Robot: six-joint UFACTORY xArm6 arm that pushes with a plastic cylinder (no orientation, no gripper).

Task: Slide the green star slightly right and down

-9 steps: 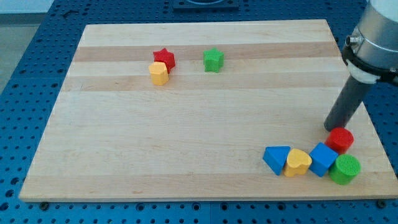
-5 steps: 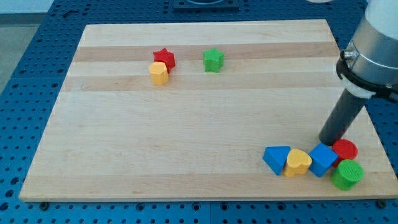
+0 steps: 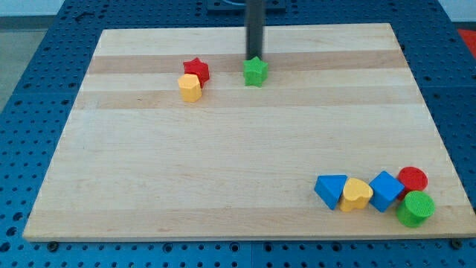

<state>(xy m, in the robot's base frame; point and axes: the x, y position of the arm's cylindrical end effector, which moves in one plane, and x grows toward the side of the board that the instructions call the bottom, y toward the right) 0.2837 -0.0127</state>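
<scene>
Now my tip (image 3: 254, 58) sits at the top edge of the green star (image 3: 255, 71), touching or just short of it; contact unclear. Rod is a bare stick, nothing held. Green star lies near the view's top, centre of the wooden board (image 3: 223, 171). Red star (image 3: 197, 70) and yellow block (image 3: 190, 87) touch each other to its left. Well apart, at bottom right: blue triangle (image 3: 330, 190), yellow heart (image 3: 356, 194), blue cube (image 3: 386, 190), red cylinder (image 3: 412, 179), green cylinder (image 3: 415, 208), clustered.
</scene>
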